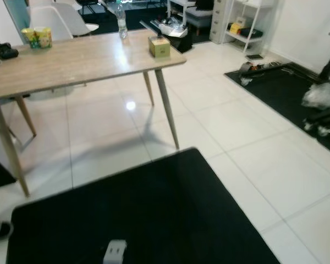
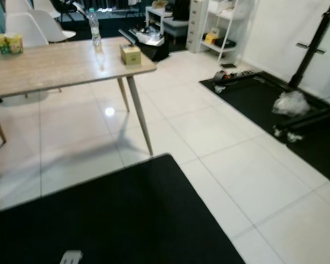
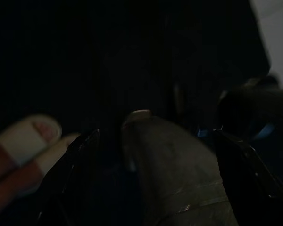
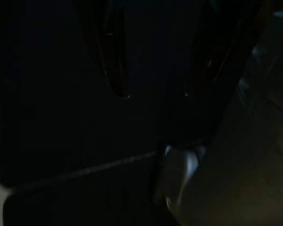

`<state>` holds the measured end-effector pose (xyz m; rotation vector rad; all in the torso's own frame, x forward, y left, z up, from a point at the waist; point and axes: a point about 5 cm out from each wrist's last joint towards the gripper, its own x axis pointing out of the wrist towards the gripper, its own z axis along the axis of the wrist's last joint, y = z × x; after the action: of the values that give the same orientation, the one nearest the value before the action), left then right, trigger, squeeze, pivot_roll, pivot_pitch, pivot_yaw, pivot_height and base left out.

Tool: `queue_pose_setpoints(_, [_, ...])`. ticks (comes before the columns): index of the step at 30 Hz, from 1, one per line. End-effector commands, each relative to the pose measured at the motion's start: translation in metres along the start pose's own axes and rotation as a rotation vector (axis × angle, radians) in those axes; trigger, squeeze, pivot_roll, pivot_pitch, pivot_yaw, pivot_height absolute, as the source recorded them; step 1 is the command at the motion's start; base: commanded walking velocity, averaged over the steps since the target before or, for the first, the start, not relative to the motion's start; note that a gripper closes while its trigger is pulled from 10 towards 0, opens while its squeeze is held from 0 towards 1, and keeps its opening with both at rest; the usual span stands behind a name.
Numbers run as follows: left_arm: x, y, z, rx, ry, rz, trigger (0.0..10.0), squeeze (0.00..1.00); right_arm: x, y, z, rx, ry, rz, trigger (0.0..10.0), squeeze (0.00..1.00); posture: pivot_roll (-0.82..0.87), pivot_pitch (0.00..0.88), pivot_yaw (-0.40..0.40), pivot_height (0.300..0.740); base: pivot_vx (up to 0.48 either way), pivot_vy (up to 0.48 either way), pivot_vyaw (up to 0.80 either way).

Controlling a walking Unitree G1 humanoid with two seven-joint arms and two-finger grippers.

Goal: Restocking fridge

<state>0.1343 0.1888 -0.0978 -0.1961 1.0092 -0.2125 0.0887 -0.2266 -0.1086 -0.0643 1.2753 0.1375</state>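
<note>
From the head we look down on one wooden table [image 1: 71, 60] at eleven o'clock. On it we count one clear water bottle [image 1: 121, 22], one olive carton [image 1: 159, 46] near the corner at twelve o'clock, and two yellow-green packs [image 1: 37, 37] at ten o'clock. Several white chairs [image 1: 60, 19] stand behind it. One black mat [image 1: 154, 214] lies at six o'clock, a second black mat [image 2: 275, 104] at two o'clock.

In the left wrist view, very dark, the left gripper [image 3: 155, 141] has its two fingers spread apart, released; two sandalled feet sit at eight o'clock.

In the right wrist view, also dark, the right gripper [image 4: 155, 94] hangs with fingertips apart, holding nothing.
</note>
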Motion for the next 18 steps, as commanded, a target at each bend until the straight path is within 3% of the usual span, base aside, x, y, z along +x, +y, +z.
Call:
queue_pose_setpoints(1, [-0.0021, 0.0008, -0.0082, -0.004, 0.025, 0.005, 10.0, 0.00, 0.0003, 0.0003, 0.0021, -0.019, -0.009, -0.004, 10.0, 0.00, -0.01, 0.000, -0.002, 0.740, 0.330, 0.000, 0.00])
queue_pose_setpoints(18, [-0.0028, 0.0025, -0.0077, 0.000, 0.025, 0.007, 10.0, 0.00, 0.0018, 0.0071, 0.0048, 0.008, -0.036, 0.029, 10.0, 0.00, 0.00, 0.000, 0.003, 0.740, 0.328, 0.000, 0.00])
